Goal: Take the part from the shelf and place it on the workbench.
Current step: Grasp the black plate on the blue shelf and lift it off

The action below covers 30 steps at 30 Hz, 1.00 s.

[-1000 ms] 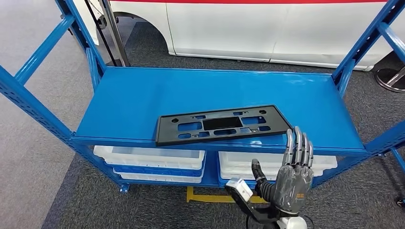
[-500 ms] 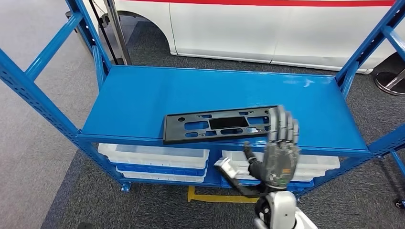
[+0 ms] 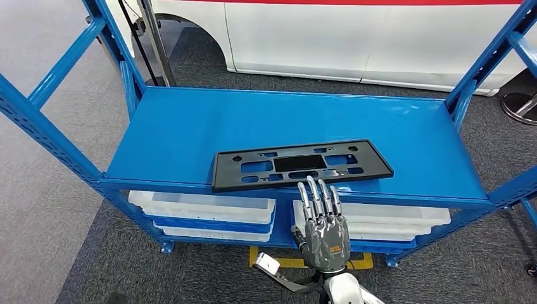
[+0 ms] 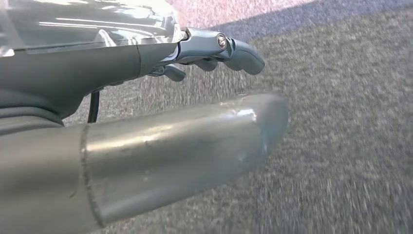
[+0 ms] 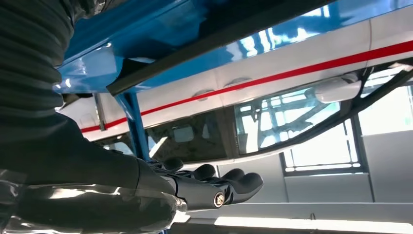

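Robot hand (image 3: 324, 231) lower, blue shelf (image 3: 190, 126)

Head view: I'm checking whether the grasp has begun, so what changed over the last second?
The right hand swung leftward along the shelf's front edge: from beside the black plastic panel's right end, across that end, to just below the panel's middle, fingers extended upward and holding nothing. Nothing was taken hold of. The panel lies flat near the shelf's front edge as before; the white bins below are unchanged.
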Motion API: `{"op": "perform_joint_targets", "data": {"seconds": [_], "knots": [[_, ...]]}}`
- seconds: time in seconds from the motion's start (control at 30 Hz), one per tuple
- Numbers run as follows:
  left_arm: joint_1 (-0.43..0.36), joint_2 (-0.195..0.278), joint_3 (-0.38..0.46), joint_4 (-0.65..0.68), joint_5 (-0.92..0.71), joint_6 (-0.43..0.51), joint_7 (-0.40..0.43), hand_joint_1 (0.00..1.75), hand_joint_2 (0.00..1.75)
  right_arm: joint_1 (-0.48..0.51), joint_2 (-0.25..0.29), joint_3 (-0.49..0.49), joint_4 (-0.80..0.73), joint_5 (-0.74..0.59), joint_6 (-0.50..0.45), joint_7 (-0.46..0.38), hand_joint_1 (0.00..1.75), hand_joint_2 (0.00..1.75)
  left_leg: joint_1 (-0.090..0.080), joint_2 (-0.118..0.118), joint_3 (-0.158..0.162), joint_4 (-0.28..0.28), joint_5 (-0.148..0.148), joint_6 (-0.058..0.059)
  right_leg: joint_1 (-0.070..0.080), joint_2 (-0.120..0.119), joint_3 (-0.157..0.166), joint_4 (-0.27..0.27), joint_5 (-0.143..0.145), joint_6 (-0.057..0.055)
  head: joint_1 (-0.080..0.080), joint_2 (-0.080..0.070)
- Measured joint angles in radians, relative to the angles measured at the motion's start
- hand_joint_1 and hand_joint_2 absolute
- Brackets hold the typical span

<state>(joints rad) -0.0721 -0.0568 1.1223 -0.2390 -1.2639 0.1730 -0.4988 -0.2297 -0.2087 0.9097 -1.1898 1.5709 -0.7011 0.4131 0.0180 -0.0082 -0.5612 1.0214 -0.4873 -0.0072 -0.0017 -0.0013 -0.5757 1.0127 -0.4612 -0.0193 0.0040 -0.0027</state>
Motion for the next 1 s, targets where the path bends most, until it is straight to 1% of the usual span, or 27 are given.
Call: {"op": "perform_joint_targets", "data": {"seconds": [0.03,0.07,0.1,0.13,0.17,0.2,0.23,0.27,0.3,0.33,0.37,0.4,0.47,0.5,0.53,0.57,0.63,0.67,0.7,0.73,0.77,0.8,0.83,0.87,0.93,1.0], "knots": [[-0.001,-0.001,0.000,0.000,0.000,0.000,0.000,0.00,0.00,0.010,0.016,-0.021,0.005,0.000,0.000,-0.028,0.00,1.75,0.000,0.001,-0.012,0.029,-0.021,-0.004,-0.003,-0.001,0.005,-0.008,0.004,-0.005,0.000,0.000],[-0.001,-0.002,0.000,0.000,0.001,-0.001,-0.001,0.00,0.00,0.020,0.031,-0.042,0.009,0.000,0.000,-0.054,0.00,1.75,0.002,0.002,-0.035,0.081,-0.052,-0.007,-0.005,-0.003,0.008,-0.013,0.005,-0.009,0.000,0.000],[-0.001,-0.003,0.000,0.001,0.003,-0.003,-0.001,0.00,0.00,0.031,0.044,-0.062,0.012,0.000,0.000,-0.081,0.00,1.75,0.002,0.002,-0.065,0.145,-0.085,-0.010,-0.005,-0.004,0.009,-0.014,0.005,-0.012,-0.001,0.000],[-0.001,-0.003,0.001,0.001,0.005,-0.009,-0.001,0.00,0.00,0.045,0.059,-0.085,0.014,0.000,0.000,-0.110,0.00,1.75,0.003,0.002,-0.096,0.209,-0.110,-0.013,-0.004,-0.005,0.009,-0.013,0.003,-0.013,-0.001,0.000],[0.001,-0.003,0.001,0.001,0.006,-0.015,0.000,0.00,0.00,0.059,0.073,-0.107,0.016,0.000,0.000,-0.137,0.00,1.75,0.003,0.003,-0.117,0.251,-0.119,-0.016,-0.003,-0.005,0.009,-0.012,0.001,-0.014,-0.001,0.000],[0.003,-0.003,0.001,0.001,0.007,-0.022,0.001,0.00,0.00,0.071,0.086,-0.129,0.018,0.000,0.000,-0.158,0.00,1.75,0.003,0.003,-0.121,0.256,-0.108,-0.017,-0.003,-0.006,0.010,-0.010,-0.002,-0.014,-0.001,0.000],[0.005,-0.003,0.001,0.001,0.008,-0.028,0.002,0.00,0.00,0.080,0.099,-0.152,0.019,0.000,0.000,-0.175,0.00,1.75,0.004,0.003,-0.105,0.222,-0.079,-0.017,-0.003,-0.005,0.011,-0.007,-0.006,-0.012,-0.001,0.000],[0.006,-0.003,0.001,0.001,0.008,-0.031,0.003,0.00,0.00,0.087,0.111,-0.172,0.020,0.000,0.000,-0.186,0.00,1.75,0.004,0.004,-0.074,0.158,-0.041,-0.016,-0.003,-0.005,0.013,-0.003,-0.010,-0.009,-0.001,0.000],[0.006,-0.003,0.001,0.001,0.008,-0.032,0.004,0.00,0.00,0.092,0.120,-0.190,0.021,0.000,0.000,-0.193,0.00,1.75,0.003,0.005,-0.040,0.090,-0.016,-0.014,-0.002,-0.004,0.014,0.003,-0.015,-0.004,-0.001,0.000],[0.005,-0.003,0.001,0.001,0.007,-0.033,0.004,0.00,0.00,0.095,0.129,-0.205,0.021,0.000,0.000,-0.197,0.00,1.75,0.001,0.005,-0.013,0.037,0.000,-0.009,-0.001,-0.003,0.014,0.009,-0.020,0.001,0.000,0.000],[0.005,-0.003,0.001,0.001,0.007,-0.033,0.005,0.00,0.00,0.098,0.135,-0.217,0.021,0.000,0.000,-0.200,0.00,1.75,-0.001,0.005,0.002,0.007,0.004,-0.004,0.001,-0.003,0.013,0.013,-0.024,0.006,0.000,0.000],[0.006,-0.003,0.001,0.001,0.006,-0.034,0.006,0.00,0.00,0.100,0.140,-0.225,0.021,0.000,0.000,-0.202,0.00,1.75,-0.002,0.004,0.005,-0.001,-0.002,0.002,0.003,-0.002,0.012,0.017,-0.024,0.011,0.000,0.000],[0.008,-0.004,0.002,0.001,0.006,-0.035,0.007,0.00,0.00,0.106,0.147,-0.238,0.021,0.000,0.000,-0.206,0.00,1.75,-0.001,0.003,0.009,-0.005,-0.001,0.014,0.003,-0.001,0.013,0.024,-0.024,0.020,0.000,0.000],[0.009,-0.004,0.002,0.001,0.006,-0.035,0.008,0.00,0.00,0.108,0.150,-0.243,0.021,0.000,0.000,-0.209,0.00,1.75,0.000,0.003,0.013,-0.008,-0.001,0.020,0.002,-0.001,0.010,0.037,-0.030,0.024,0.000,0.000],[0.009,-0.004,0.002,0.001,0.005,-0.034,0.009,0.00,0.00,0.109,0.153,-0.248,0.021,0.000,0.000,-0.214,0.00,1.75,0.001,0.003,0.018,-0.010,-0.001,0.026,0.000,0.000,-0.002,0.064,-0.045,0.028,0.000,0.000],[0.008,-0.005,0.002,0.001,0.004,-0.034,0.010,0.00,0.00,0.110,0.156,-0.253,0.022,0.000,0.000,-0.221,0.00,1.75,0.002,0.003,0.021,-0.011,-0.002,0.031,-0.002,0.000,-0.026,0.111,-0.069,0.033,0.001,0.000],[0.008,-0.005,0.002,0.001,0.001,-0.034,0.015,0.00,0.00,0.112,0.163,-0.263,0.025,0.000,0.000,-0.235,0.00,1.75,0.000,0.003,0.024,-0.011,-0.006,0.037,-0.004,0.000,-0.099,0.238,-0.124,0.040,0.001,0.000],[0.008,-0.005,0.002,0.001,-0.002,-0.034,0.018,0.00,0.00,0.114,0.167,-0.267,0.027,0.000,0.000,-0.242,0.00,1.75,-0.001,0.003,0.026,-0.010,-0.008,0.038,-0.005,0.000,-0.130,0.285,-0.137,0.042,0.001,0.000],[0.008,-0.005,0.002,0.001,-0.005,-0.034,0.021,0.00,0.00,0.114,0.171,-0.272,0.031,0.000,0.000,-0.249,0.00,1.75,-0.002,0.002,0.029,-0.010,-0.012,0.038,-0.004,0.000,-0.146,0.299,-0.130,0.040,0.001,0.000],[0.008,-0.005,0.002,0.001,-0.009,-0.034,0.024,0.00,0.00,0.114,0.175,-0.277,0.034,0.000,0.000,-0.255,0.00,1.75,-0.004,0.001,0.035,-0.010,-0.016,0.038,-0.003,0.000,-0.143,0.276,-0.103,0.036,0.001,0.000],[0.008,-0.005,0.002,0.001,-0.013,-0.033,0.027,0.00,0.00,0.114,0.180,-0.283,0.037,0.000,0.000,-0.262,0.00,1.75,-0.005,0.000,0.044,-0.010,-0.022,0.037,-0.001,0.000,-0.122,0.216,-0.057,0.029,0.001,0.000],[0.008,-0.006,0.002,0.002,-0.015,-0.033,0.029,0.00,0.00,0.113,0.184,-0.289,0.040,0.000,0.000,-0.266,0.00,1.75,-0.006,-0.001,0.052,-0.012,-0.028,0.036,0.002,0.000,-0.094,0.150,-0.016,0.019,0.000,0.000],[0.007,-0.008,0.002,0.002,-0.017,-0.033,0.030,0.00,0.00,0.111,0.188,-0.293,0.043,0.000,0.000,-0.269,0.00,1.75,-0.006,-0.001,0.059,-0.014,-0.032,0.034,0.007,0.000,-0.072,0.094,0.008,0.008,0.000,0.000],[0.006,-0.010,0.002,0.002,-0.017,-0.033,0.032,0.00,0.00,0.110,0.191,-0.298,0.045,0.000,0.000,-0.272,0.00,1.75,-0.005,-0.001,0.062,-0.016,-0.037,0.029,0.013,0.001,-0.057,0.052,0.020,-0.001,0.000,0.000],[0.004,-0.012,0.002,0.002,-0.017,-0.032,0.034,0.00,0.00,0.109,0.196,-0.306,0.050,0.000,0.000,-0.273,0.00,1.75,-0.005,0.000,0.068,-0.016,-0.035,0.017,0.020,0.001,-0.049,0.025,0.013,-0.013,0.001,0.000],[0.004,-0.012,0.001,0.003,-0.017,-0.032,0.034,0.00,0.00,0.109,0.201,-0.312,0.052,0.000,-0.001,-0.274,0.00,1.75,-0.006,0.002,0.074,-0.005,-0.037,0.005,0.013,0.001,-0.026,0.002,0.017,-0.022,0.001,0.000]]}}
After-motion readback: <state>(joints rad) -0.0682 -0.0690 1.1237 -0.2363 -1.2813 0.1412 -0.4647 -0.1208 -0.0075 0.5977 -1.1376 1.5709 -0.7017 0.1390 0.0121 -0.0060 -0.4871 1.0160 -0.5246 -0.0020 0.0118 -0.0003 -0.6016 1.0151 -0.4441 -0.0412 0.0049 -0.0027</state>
